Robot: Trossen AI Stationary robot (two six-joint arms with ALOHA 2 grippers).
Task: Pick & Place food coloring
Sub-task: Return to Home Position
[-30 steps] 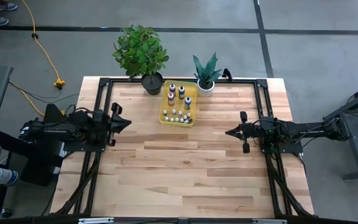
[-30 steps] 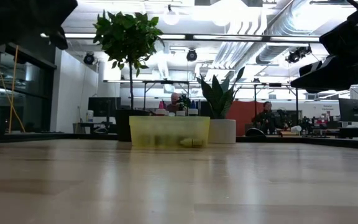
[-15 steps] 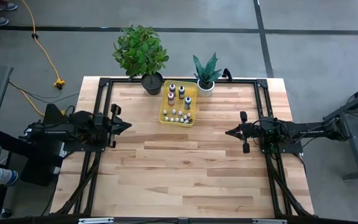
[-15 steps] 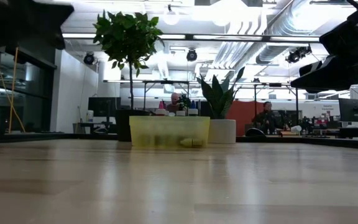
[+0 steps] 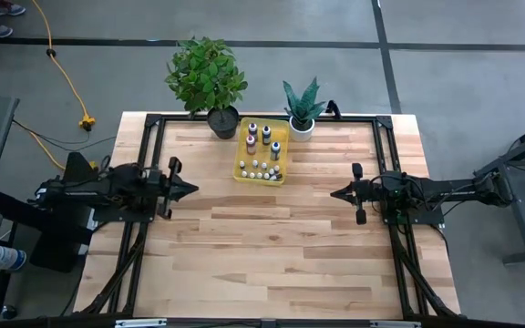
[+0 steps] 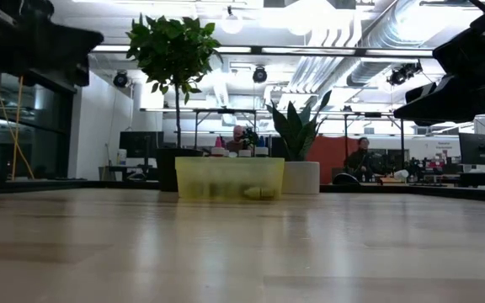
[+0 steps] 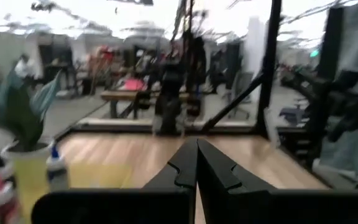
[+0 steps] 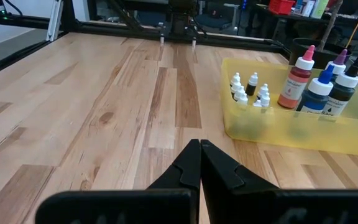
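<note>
Food coloring (image 5: 262, 169) in bin (image 5: 259, 181), far edge; L end effector (image 5: 193, 189), R end effector (image 5: 334, 193) closed.

food coloring bottles (image 5: 261, 169) tiny from above, yellow bin (image 8: 291, 134) edge cropped

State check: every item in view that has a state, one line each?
left gripper: shut, empty, above the left side of the table.
right gripper: shut, empty, above the table's right side.
food coloring bottles: capped, inside the yellow bin.
yellow bin: upright at the table's far edge, holding the bottles.
leafy plant: upright in a dark pot beside the bin.
snake plant: upright in a white pot beside the bin.
</note>
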